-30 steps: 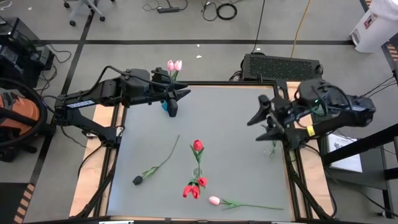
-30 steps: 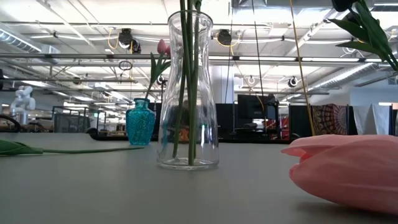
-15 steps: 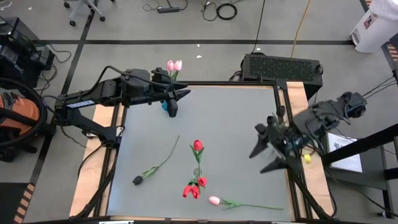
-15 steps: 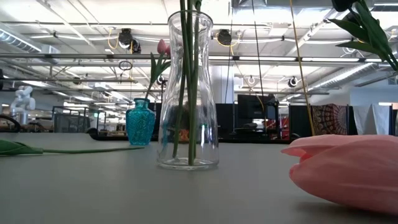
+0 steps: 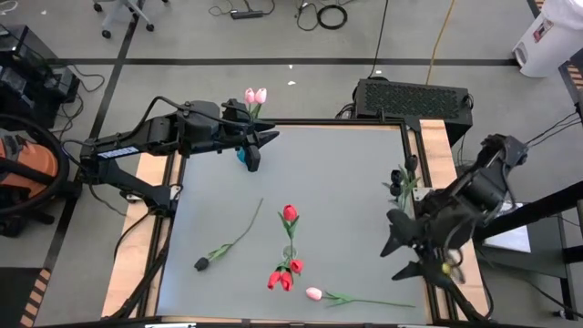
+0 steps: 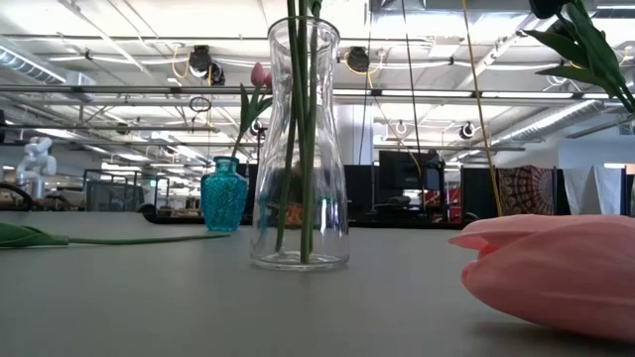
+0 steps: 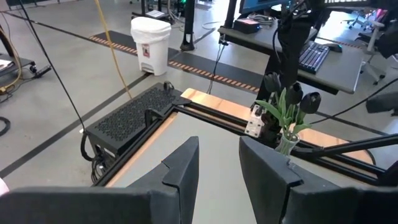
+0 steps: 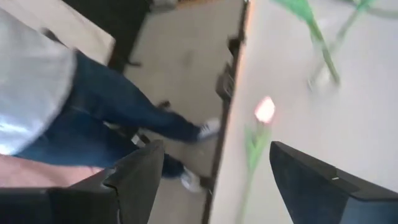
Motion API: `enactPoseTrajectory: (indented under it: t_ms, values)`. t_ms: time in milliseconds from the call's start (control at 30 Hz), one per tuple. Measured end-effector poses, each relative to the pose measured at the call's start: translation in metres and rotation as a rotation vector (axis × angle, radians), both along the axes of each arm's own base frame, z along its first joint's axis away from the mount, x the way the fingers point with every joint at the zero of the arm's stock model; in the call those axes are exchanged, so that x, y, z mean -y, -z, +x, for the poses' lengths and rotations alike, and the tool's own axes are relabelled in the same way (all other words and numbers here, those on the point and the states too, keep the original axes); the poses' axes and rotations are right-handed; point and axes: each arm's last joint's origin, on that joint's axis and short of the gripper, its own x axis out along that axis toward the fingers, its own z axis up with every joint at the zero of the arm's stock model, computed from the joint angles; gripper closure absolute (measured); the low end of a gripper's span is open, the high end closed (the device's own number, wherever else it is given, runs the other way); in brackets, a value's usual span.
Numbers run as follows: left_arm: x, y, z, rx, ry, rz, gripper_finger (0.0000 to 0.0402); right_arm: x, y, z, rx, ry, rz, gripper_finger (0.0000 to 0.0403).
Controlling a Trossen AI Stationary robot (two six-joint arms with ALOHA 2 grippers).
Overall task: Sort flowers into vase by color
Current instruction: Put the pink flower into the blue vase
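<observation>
A clear glass vase (image 6: 300,149) at the table's middle holds red tulips (image 5: 285,277). A teal vase (image 6: 224,195) at the far left holds pink tulips (image 5: 255,96). Black tulips (image 5: 402,178) stand in a vase at the right edge. One pink tulip (image 5: 314,293) lies near the front edge and one black tulip (image 5: 202,264) lies at the left, both flat on the table. My left gripper (image 5: 269,142) hovers open beside the teal vase with nothing between its fingers. My right gripper (image 5: 390,262) hangs wide open over the table's right side, beyond the lying pink tulip's stem end.
A black ridged box (image 5: 412,98) sits behind the table's far edge. The right wrist view shows a person's legs (image 8: 124,106) standing beside the table's edge. The grey tabletop (image 5: 346,182) lies bare between the vases.
My right gripper has swung from above the black tulips' vase toward the table's near edge along the right side, sinking a little and turning as it went; that vase now shows uncovered. Its fingers have stayed wide open.
</observation>
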Motion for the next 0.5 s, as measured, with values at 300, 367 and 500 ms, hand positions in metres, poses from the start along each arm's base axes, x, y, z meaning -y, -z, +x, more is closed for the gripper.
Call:
enactPoseTrajectory:
  t_ms: [300,367,500]
  values:
    - [0.0,0.0,0.0,0.0,0.002,-0.001,0.0278,-0.02,0.037,0.018,-0.197,0.008,-0.188,0.0118]
    - [0.0,0.0,0.0,0.0,0.002,-0.001,0.0278,-0.023,0.045,0.022,-0.233,0.002,-0.236,0.0118]
    - [0.0,0.0,0.0,-0.002,0.004,0.005,0.0278,-0.031,0.06,0.03,-0.292,-0.009,-0.305,0.0118]
